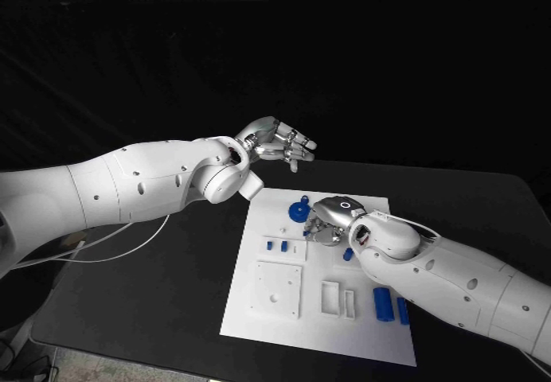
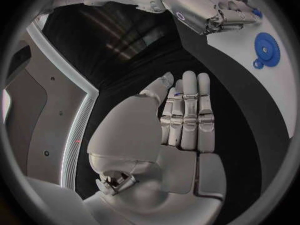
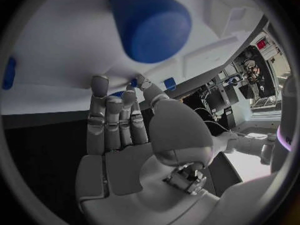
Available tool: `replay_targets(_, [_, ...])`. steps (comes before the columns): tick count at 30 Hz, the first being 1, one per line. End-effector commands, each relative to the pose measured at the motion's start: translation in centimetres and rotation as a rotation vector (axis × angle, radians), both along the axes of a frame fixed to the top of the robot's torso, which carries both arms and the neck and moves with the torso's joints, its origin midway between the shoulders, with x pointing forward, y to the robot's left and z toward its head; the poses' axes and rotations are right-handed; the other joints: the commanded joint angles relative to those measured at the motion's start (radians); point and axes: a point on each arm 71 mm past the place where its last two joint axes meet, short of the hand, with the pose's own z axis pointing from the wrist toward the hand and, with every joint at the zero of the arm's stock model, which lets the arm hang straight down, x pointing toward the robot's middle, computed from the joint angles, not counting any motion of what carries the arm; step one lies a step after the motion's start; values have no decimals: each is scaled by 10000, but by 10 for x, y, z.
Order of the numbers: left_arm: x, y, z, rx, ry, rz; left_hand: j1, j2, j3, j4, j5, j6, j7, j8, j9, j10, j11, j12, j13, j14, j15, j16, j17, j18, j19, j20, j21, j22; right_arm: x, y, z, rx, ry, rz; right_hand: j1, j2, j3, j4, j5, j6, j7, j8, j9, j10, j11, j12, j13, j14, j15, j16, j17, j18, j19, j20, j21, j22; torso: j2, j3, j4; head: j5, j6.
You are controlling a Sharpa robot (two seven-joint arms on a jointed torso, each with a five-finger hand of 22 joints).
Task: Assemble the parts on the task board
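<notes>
The white task board (image 1: 322, 322) lies in the middle of the black table. My right hand (image 1: 334, 220) is bent down over the board's far part, beside a blue gear (image 1: 298, 211). Its fingertips (image 3: 100, 82) reach the board (image 3: 56, 45) among small blue pieces (image 3: 169, 83); I cannot tell whether it pinches one. A thick blue cylinder (image 3: 150, 22) stands close in the right wrist view. My left hand (image 1: 277, 144) is raised beyond the board's far left corner, fingers (image 2: 187, 110) half closed and palm empty. The left wrist view shows the gear (image 2: 265, 46) and my right hand (image 2: 209, 10).
Two blue cylinders (image 1: 390, 306) lie near the board's right front. Two small blue pegs (image 1: 277, 246) stand left of centre, above white blocks (image 1: 278, 290). Another blue piece (image 1: 348, 254) sits under my right forearm. A white cable (image 1: 115, 247) runs over the table's left side.
</notes>
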Motion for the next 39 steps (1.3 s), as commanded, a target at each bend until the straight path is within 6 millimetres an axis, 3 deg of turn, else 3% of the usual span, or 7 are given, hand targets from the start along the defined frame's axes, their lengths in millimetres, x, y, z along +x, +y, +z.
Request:
replay_targets(1, [-1, -2, 0, -6, 20, -158, -66, -11, 64, 18, 34, -66, -21, -10, -7, -43, -5, -47, -7, -73, -7, 60, -15, 127, 77, -10, -16, 10, -1, -3, -10, -456, -31, -57, -28, 47, -90, 6, 165, 83, -3, 32, 25, 45, -64, -75, -21, 40, -76, 36, 16, -48, 15, -70, 20, 156, -7, -8, -4, 10, -15])
replay_targets(8, [0, -3, 0, -18, 29, -151, -66, 4, 68, 33, 35, -81, -19, -9, -7, -45, -5, -47, -7, -74, -6, 55, -24, 131, 104, -8, -90, 59, -2, -1, -7, -325, -238, 3, -190, -29, -97, 75, 1151, 97, -20, 31, 24, 124, -97, -189, -68, 106, -111, -7, 9, -66, 50, -106, 16, 153, -8, -8, 7, 46, -14])
replay_targets(13, [0, -3, 0, -31, 30, -142, -64, 5, 69, 45, 36, -98, -14, -10, -7, -48, -3, -47, -7, -67, -6, 49, -34, 133, 132, -7, -160, 90, -3, 1, -1, -121, -475, 38, -266, -100, 22, 93, 1429, 104, -23, 32, 25, 177, -111, -259, -67, 160, -130, -43, 26, -80, 74, -128, 9, 153, -9, -11, -1, 89, -22])
replay_targets(24, [0, -3, 0, -65, 34, -118, -66, 13, 74, 58, 39, -120, -11, -12, -8, -58, -1, -48, -7, -55, -6, 52, -39, 137, 161, -8, -207, 112, -5, 9, 19, 217, -962, 210, -312, -234, 151, 192, 1551, 116, -33, 30, 24, 220, -123, -313, -27, 198, -141, -87, 62, -89, 105, -141, -5, 153, -12, -16, -11, 187, 14])
replay_targets(39, [0, -7, 0, -114, 52, -107, -70, 26, 88, 81, 49, -140, -7, -10, -7, -61, -1, -46, -6, -46, -7, 53, -44, 143, 191, -7, -250, 113, -5, 27, 22, -35, -806, 411, -344, -329, 168, 343, 1559, 103, -41, 28, 22, 235, -123, -344, 14, 219, -144, -124, 88, -98, 119, -145, -39, 147, -1, -16, 16, 284, -20])
